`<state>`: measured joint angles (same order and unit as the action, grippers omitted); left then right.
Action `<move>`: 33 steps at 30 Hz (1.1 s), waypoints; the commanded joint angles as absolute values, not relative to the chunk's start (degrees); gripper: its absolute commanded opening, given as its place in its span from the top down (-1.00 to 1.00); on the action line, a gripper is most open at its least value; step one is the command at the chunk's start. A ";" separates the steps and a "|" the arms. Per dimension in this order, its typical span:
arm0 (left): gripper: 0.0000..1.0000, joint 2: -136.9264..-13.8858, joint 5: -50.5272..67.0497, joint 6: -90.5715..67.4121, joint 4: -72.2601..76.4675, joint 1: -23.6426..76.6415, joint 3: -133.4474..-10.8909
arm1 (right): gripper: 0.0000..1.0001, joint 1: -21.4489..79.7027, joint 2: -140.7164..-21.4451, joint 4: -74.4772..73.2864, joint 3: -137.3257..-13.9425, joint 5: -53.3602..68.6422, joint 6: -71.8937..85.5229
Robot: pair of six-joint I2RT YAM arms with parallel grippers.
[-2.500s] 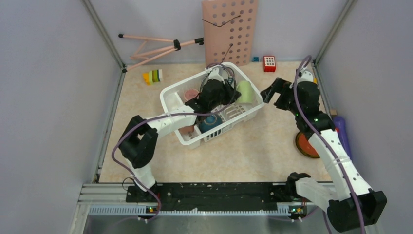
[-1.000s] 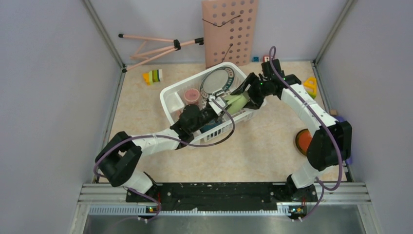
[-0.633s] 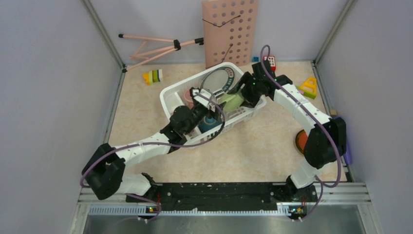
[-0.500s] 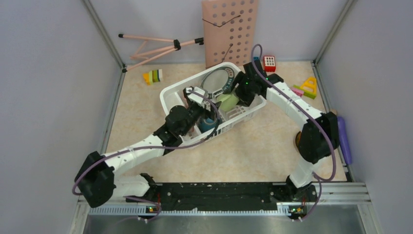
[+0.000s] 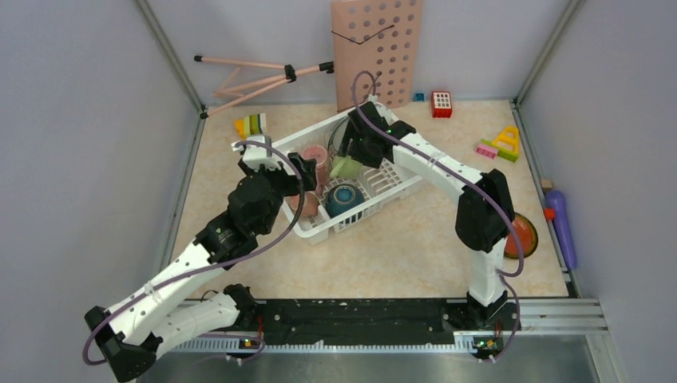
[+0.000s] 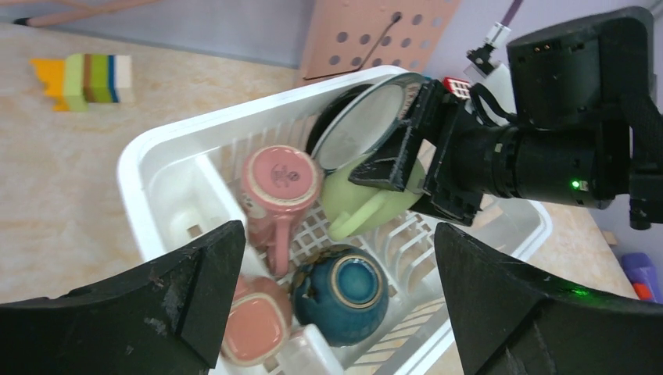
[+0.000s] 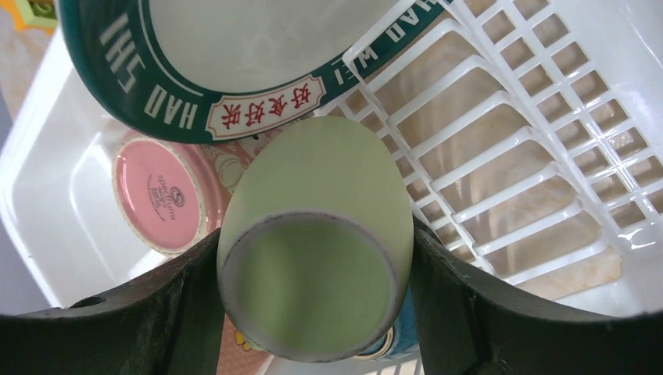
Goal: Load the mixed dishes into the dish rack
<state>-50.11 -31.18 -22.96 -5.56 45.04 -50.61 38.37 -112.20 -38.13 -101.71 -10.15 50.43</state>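
Note:
The white dish rack (image 5: 366, 211) sits at mid-table. My right gripper (image 5: 351, 156) is shut on the light green mug (image 7: 320, 226), which it holds tilted above the rack floor, in front of the upright teal-rimmed plate (image 7: 234, 47). One pink cup (image 6: 281, 183) lies on its side in the rack, and a second pink cup (image 6: 254, 320) lies beside the upturned blue bowl (image 6: 344, 293). My left gripper (image 5: 275, 163) hangs open over the rack's left corner with nothing between its fingers. An orange plate (image 5: 523, 235) rests on the table to the right, partly behind the right arm.
A pink perforated board (image 5: 377, 48) leans on the back wall beside a pink tripod (image 5: 255, 76). Toy blocks (image 5: 251, 125) lie at back left, a red block (image 5: 441, 102) at the back, and more blocks (image 5: 499, 144) at right. A purple cylinder (image 5: 563, 227) lies along the right wall.
My left gripper has opened and pulled back to the rack's left corner. My right gripper has carried the green mug leftward across the rack, toward the pink cup.

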 commanded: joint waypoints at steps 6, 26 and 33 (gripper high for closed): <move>-0.92 -45.01 -40.77 -27.25 -15.09 43.73 -50.32 | 1.00 41.08 -112.93 -28.15 -100.70 -12.78 45.33; -0.92 -46.82 -39.70 -29.25 -15.29 42.20 -48.56 | -0.49 45.75 -115.29 -26.81 -97.09 -18.78 43.07; -0.92 -47.19 -38.92 -29.53 -15.86 42.01 -48.86 | -0.74 45.83 -112.77 -28.06 -98.38 -17.61 43.28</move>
<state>-47.16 -39.66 -28.88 -16.53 42.35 -48.93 44.53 -116.64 -27.27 -94.70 -18.96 43.92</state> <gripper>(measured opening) 0.958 0.840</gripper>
